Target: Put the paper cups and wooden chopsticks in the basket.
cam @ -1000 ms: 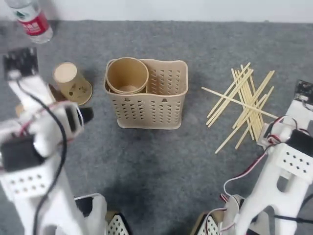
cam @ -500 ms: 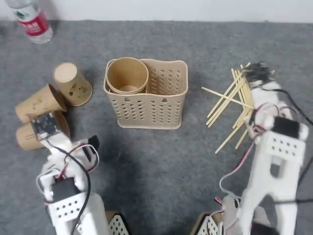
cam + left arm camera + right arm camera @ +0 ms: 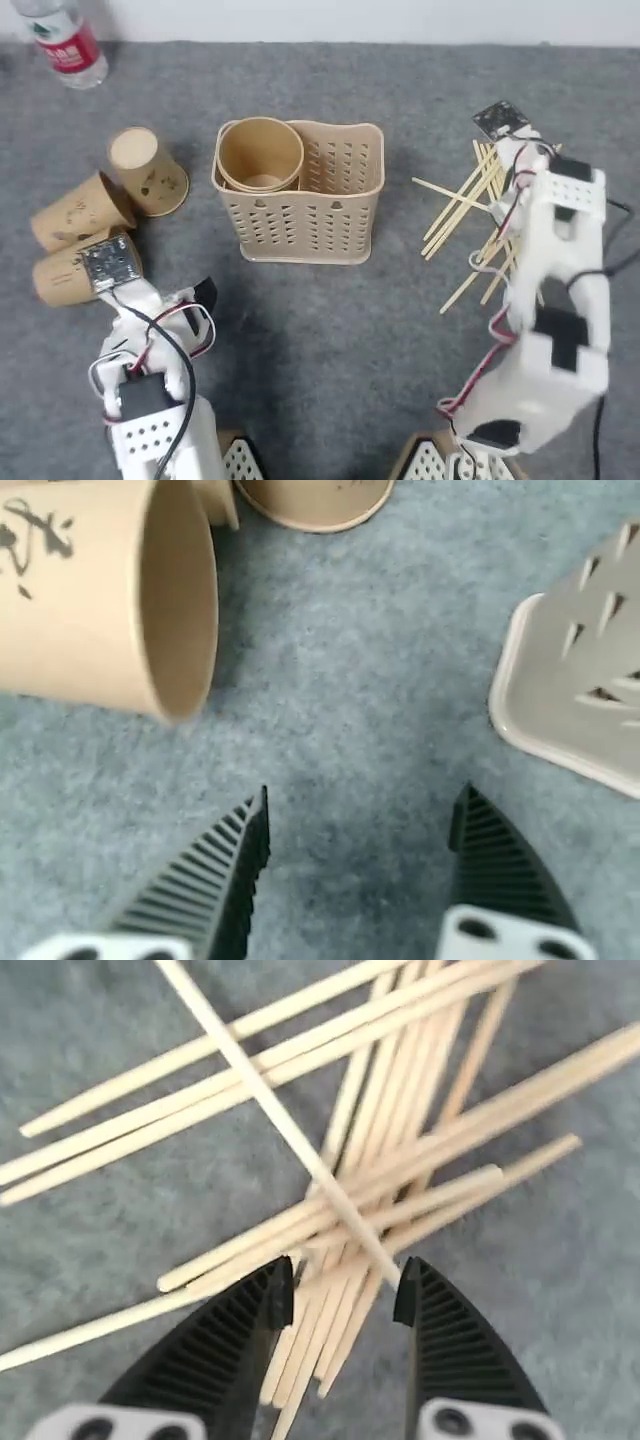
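**Condition.** The basket (image 3: 305,225) stands upright at mid-table on the grey carpet (image 3: 330,350). One paper cup (image 3: 260,150) sits in its left compartment. Three paper cups are well left of the basket: the far cup (image 3: 148,170) upside down on its rim, the middle cup (image 3: 78,210) and the near cup (image 3: 55,280) on their sides. The wooden chopsticks (image 3: 375,1140) lie in a loose crossed pile on the carpet to the right of the basket, none of them in it. A plastic bottle (image 3: 65,40) stands at the far left corner.

**Change.** Over the last second the right arm has moved inward from beside the pile at the right edge and now stretches over the chopstick pile. The left arm has dropped from a raised pose to a low one beside the near cup. The cups, chopsticks and basket have not shifted.

**Grippers.** The right gripper (image 3: 346,1270) is parted, with its tips just above the pile and several sticks lying in the gap; nothing is clamped. The left gripper (image 3: 363,800) is open over bare carpet between the near cup and a basket corner, holding nothing.

**Assessment.** Both arms appear positioned for their next pick. Three cups and all the chopsticks are outstanding. The crossed sticks may scatter or slip when pinched.
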Action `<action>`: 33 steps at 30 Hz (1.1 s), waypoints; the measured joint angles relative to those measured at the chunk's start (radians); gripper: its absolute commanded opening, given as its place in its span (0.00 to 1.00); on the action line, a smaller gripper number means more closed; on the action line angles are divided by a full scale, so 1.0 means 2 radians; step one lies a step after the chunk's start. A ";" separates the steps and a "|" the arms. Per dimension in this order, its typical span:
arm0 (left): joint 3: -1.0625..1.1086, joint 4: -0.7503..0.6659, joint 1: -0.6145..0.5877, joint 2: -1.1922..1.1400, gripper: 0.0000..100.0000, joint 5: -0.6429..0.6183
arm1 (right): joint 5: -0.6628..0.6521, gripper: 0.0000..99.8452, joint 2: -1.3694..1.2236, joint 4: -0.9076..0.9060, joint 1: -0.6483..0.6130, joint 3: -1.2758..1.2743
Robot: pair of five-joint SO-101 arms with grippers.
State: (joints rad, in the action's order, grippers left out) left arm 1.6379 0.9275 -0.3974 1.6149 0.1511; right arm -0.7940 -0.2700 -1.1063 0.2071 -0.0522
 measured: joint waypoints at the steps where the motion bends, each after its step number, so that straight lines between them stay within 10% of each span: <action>1: 0.000 0.000 -0.002 0.002 0.28 0.000 | -0.007 0.14 -0.020 -0.003 -0.001 0.015; 33: 0.005 0.000 -0.002 0.007 0.28 0.000 | -0.031 0.01 -0.138 -0.017 -0.006 0.113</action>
State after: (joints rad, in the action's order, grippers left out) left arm 1.6471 0.9275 -0.4005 1.6287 0.1511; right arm -0.8554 -0.5462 -1.1400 0.1949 0.1734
